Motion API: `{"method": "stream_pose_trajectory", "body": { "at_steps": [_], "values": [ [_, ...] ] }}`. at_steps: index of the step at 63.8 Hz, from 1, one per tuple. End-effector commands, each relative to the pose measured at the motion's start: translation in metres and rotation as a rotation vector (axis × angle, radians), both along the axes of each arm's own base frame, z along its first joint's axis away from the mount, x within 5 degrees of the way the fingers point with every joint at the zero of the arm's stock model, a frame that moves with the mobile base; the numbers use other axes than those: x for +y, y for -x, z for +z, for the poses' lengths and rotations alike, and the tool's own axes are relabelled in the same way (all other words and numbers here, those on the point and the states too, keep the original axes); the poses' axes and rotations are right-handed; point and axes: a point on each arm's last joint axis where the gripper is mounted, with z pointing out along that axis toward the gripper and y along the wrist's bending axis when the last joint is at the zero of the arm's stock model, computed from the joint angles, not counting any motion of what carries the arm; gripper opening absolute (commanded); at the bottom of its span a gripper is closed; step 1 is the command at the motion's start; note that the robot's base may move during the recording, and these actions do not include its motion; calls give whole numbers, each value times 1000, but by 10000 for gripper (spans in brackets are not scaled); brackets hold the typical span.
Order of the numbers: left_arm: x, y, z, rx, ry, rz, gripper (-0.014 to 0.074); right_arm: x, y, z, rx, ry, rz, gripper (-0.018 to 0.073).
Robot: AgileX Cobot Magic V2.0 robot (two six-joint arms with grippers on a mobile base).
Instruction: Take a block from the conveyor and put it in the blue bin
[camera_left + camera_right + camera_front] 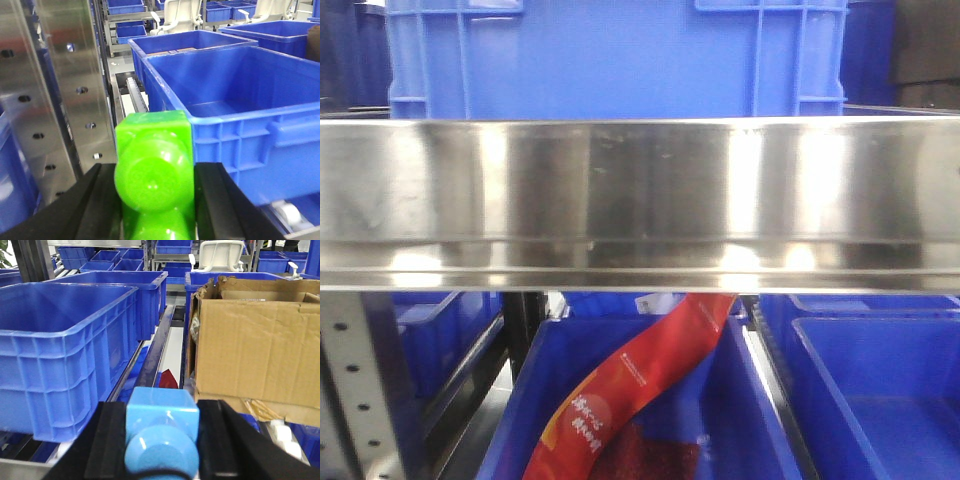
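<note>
In the front view a perforated post [350, 390] stands at the lower left. A polished steel beam [640, 190] crosses the whole frame at mid-height, and a top bin [610, 60] sits on it, filling the upper edge. Below the beam a red bag [640, 380] hangs slantwise into a lower bin [520, 420]. To its right, past a narrow gap, is a side bin [880, 400] whose floor shows bare.

In the left wrist view a drilled steel upright [75, 75] runs down the left side. The left gripper [155, 200] is closed narrow on a green block [154, 150], with its black fingers [95, 200] pressed to both flanks. Just right of the block is the rounded corner and thick rim of a near bin [260, 155], open at the top and with a bare interior. A thin channel separates the upright from that bin wall. Another bin, the far bin [190, 40], stands behind it, touching or nearly so.

In the right wrist view the blue bin [65, 370] fills the left half with its rim level and its mouth open. A dark rail [155, 350] runs away up the middle, leaving a slim corridor. Low in the centre the right gripper [161, 440] clamps the block [161, 415] between its two black pads, with the round stud facing the camera. The block is held in the air, just right of the blue bin's wall. On the right a cardboard box [255, 350] leans its torn edge toward the corridor, and a small red scrap [169, 379] shows at its foot.
</note>
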Motion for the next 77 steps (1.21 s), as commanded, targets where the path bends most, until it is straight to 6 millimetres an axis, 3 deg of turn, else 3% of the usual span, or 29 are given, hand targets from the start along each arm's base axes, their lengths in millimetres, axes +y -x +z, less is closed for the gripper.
{"method": "stream_pose_trajectory", "body": {
  "at_steps": [1,77],
  "values": [
    [0,1,3,-24,13,-5,-111,-1,0,2,-26,3,-6,-154],
    [0,1,3,-24,13,-5,-111,0,0,5,-59,-2,-6,-154]
  ]
}}
